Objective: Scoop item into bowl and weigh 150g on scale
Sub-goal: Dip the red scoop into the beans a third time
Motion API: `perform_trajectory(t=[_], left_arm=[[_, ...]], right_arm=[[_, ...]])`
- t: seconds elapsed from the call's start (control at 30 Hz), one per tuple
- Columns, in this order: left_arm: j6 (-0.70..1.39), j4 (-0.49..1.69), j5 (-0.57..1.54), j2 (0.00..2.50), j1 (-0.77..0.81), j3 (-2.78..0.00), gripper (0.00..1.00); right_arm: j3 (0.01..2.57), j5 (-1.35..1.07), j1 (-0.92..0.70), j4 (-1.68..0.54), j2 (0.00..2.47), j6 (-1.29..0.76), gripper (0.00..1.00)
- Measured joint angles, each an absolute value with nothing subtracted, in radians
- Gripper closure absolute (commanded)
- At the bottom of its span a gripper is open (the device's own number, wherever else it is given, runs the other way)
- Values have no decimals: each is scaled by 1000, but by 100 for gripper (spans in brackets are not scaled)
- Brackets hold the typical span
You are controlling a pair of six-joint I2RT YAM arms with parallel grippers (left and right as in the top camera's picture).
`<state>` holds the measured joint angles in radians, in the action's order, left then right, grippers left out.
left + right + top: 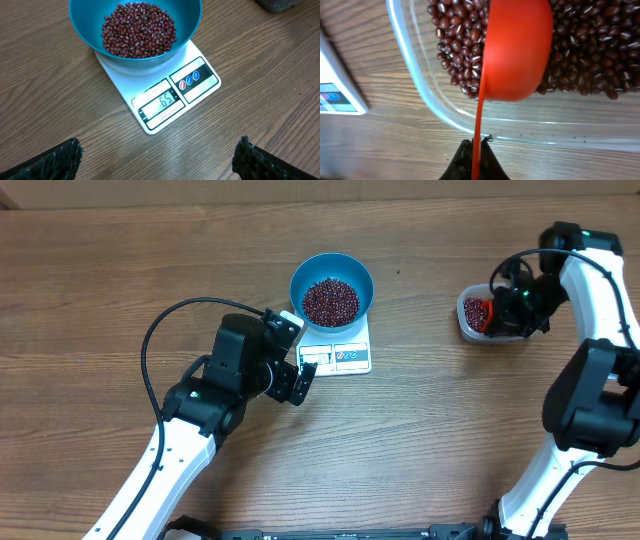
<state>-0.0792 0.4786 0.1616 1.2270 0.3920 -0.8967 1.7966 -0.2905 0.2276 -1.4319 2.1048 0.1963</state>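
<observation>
Display on the scale [170, 100] reads 65. The label patch beside it has round red and blue marks; its small print is unreadable. The surface [120, 270] is brown wood-grain laminate, matte.

The scale is flat, white and rectangular. The round bright-blue bowl [85, 25] sits on it, holding a grainy heap of small maroon beans [139, 30]. The clear rounded plastic tub [445, 115], at 3 o'clock from the bowl and well apart, holds more beans.

Arms: the left end effector [157, 160], at 7 o'clock from the scale, is spread wide and holds nothing. The right end effector [475, 167] is pressed together, pinching the thin handle of the red scoop [517, 50], whose cup is over the tub's beans.
</observation>
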Motion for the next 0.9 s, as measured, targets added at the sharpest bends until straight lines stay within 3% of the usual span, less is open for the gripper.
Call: perform_trajectory(t=[0.33,0.9], left_arm=[[-79,479,162,1227,392,-897,0],[-80,479,162,1227,392,-897,0]], right_arm=[[1778,-467,322,-1433,2105,271,96],[1694,-601,332,-1379,2105,301,96]])
